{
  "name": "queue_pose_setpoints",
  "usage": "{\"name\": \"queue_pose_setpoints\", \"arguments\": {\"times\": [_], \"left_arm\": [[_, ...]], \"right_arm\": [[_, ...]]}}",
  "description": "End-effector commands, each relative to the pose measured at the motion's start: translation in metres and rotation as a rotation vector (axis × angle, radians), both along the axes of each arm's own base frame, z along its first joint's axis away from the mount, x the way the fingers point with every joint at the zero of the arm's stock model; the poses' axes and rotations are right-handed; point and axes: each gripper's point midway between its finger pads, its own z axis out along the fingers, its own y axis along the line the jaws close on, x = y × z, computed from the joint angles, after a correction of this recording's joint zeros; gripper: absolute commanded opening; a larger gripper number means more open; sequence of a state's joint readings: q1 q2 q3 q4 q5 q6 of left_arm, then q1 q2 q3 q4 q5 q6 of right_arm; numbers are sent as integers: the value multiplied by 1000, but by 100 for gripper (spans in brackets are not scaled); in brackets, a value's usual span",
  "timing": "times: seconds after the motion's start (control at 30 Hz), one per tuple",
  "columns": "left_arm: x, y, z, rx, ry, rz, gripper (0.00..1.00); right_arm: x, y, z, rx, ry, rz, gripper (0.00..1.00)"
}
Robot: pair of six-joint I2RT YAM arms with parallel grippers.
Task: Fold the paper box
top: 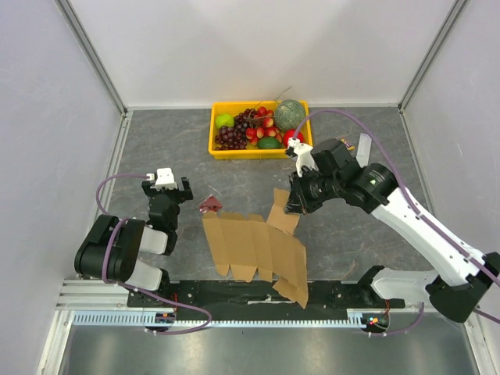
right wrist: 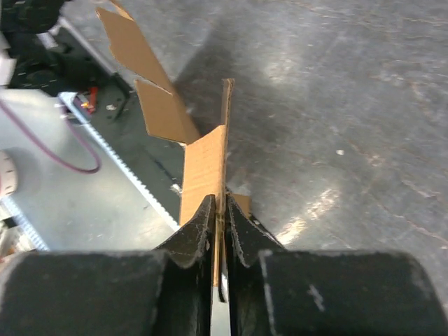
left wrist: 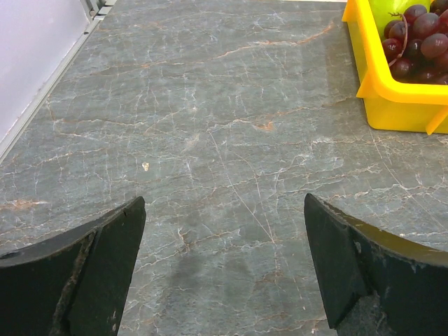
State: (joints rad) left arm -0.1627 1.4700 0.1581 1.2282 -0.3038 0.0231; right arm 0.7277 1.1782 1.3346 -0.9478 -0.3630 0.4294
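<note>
The paper box is a brown die-cut cardboard sheet held up in the air near the table's front edge, between the two arms. My right gripper has its jaws closed narrowly on the sheet's far-right flap. In the right wrist view the cardboard stands edge-on between the fingers of the right gripper. My left gripper is left of the sheet, apart from it. In the left wrist view the left gripper is wide open over bare table with nothing between its fingers.
A yellow tray of fruit stands at the back centre; its corner shows at the left wrist view's upper right. A small dark-red packet lies by the sheet's far-left corner. White walls enclose the table.
</note>
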Motion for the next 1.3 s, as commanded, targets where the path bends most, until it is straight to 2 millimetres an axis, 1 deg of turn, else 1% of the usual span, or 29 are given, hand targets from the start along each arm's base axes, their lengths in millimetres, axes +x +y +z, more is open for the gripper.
{"name": "queue_pose_setpoints", "arguments": {"times": [0.0, 0.03, 0.07, 0.1, 0.13, 0.17, 0.2, 0.23, 0.27, 0.33, 0.4, 0.47, 0.53, 0.6, 0.67, 0.73, 0.8, 0.93, 1.03, 1.1, 1.17, 1.23, 1.27], "left_arm": [[8, 0, 19, -5, -64, -5, 100], [8, 0, 19, -5, -64, -5, 100], [8, 0, 19, -5, -62, -5, 100], [8, 0, 19, -5, -62, -5, 100], [8, 0, 19, -5, -64, -5, 100], [8, 0, 19, -5, -64, -5, 100], [8, -1, 19, -5, -64, -5, 100], [8, -1, 19, -5, -64, -6, 100], [8, -1, 19, -5, -62, -6, 100], [8, -1, 19, -5, -64, -6, 100], [8, -1, 19, -5, -64, -5, 100], [9, -1, 20, -5, -67, -5, 100], [9, -1, 20, -5, -65, -6, 100], [8, 0, 19, -5, -64, -5, 100], [8, -2, 20, -5, -65, -9, 100], [8, -1, 19, -7, -64, -6, 100], [8, -1, 19, -5, -64, -6, 100], [10, 0, 19, -8, -61, -5, 100], [10, 0, 18, -10, -57, -9, 100], [9, 0, 19, -9, -61, -8, 100], [5, 0, 26, -4, -94, -2, 100], [-4, -5, 36, 19, -131, -27, 100], [-8, -5, 39, 44, -131, -9, 100]], "right_arm": [[33, -18, -15, -157, -97, -72, 16], [43, -24, -17, -195, -124, -107, 17], [50, -30, -20, -227, -140, -134, 22], [58, -38, -21, -269, -168, -173, 30], [66, -46, -20, -306, -193, -210, 42], [74, -54, -18, -339, -224, -245, 63], [84, -64, -15, -380, -265, -290, 71], [91, -73, -12, -419, -300, -333, 84], [100, -84, -7, -461, -341, -380, 92], [111, -102, 6, -520, -412, -467, 98], [116, -114, 24, -533, -470, -527, 98], [116, -120, 35, -520, -497, -556, 98], [111, -117, 32, -499, -479, -531, 98], [103, -112, 13, -488, -423, -498, 98], [92, -106, -11, -453, -352, -480, 98], [80, -99, -42, -401, -279, -469, 98], [74, -93, -62, -330, -245, -489, 98], [66, -97, -94, -272, -187, -538, 98], [64, -102, -108, -267, -163, -557, 98], [65, -102, -113, -242, -157, -561, 98], [66, -101, -116, -204, -144, -575, 98], [66, -104, -123, -191, -128, -594, 98], [65, -105, -126, -187, -123, -599, 98]]}}
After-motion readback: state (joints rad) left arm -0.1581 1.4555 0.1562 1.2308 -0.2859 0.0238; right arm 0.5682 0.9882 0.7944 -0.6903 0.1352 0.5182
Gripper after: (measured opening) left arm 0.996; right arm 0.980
